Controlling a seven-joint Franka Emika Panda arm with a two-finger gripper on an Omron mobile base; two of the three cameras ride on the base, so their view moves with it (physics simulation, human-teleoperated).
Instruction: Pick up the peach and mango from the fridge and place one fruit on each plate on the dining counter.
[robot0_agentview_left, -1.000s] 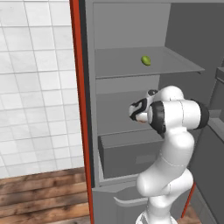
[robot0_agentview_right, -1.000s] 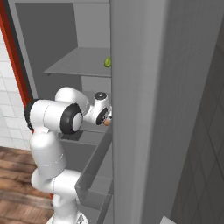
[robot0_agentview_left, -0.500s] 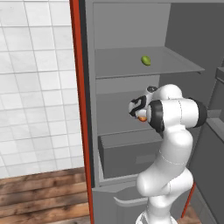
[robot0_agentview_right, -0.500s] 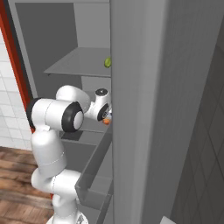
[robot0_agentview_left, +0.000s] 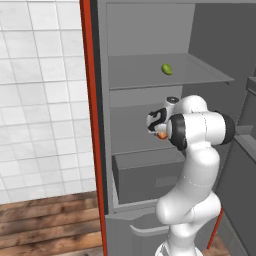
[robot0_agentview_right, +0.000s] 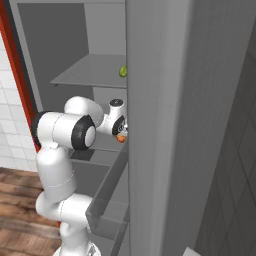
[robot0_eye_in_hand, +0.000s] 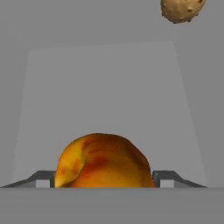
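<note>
End effector (robot0_eye_in_hand: 105, 186) deep in fridge (robot0_agentview_left: 150, 35), finger tips hugging peach (robot0_eye_in_hand: 104, 161) on both sides; firm hold unclear. Mango (robot0_agentview_left: 167, 69) one shelf up, waiting. Potato (robot0_eye_in_hand: 180, 9) behind.

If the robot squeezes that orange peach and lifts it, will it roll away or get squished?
The peach looks round and smooth, so it would probably roll if let go on the flat grey shelf. It sits between the fingertips, which should stop that. Peaches are probably soft, so a gentle squeeze seems safer.
</note>
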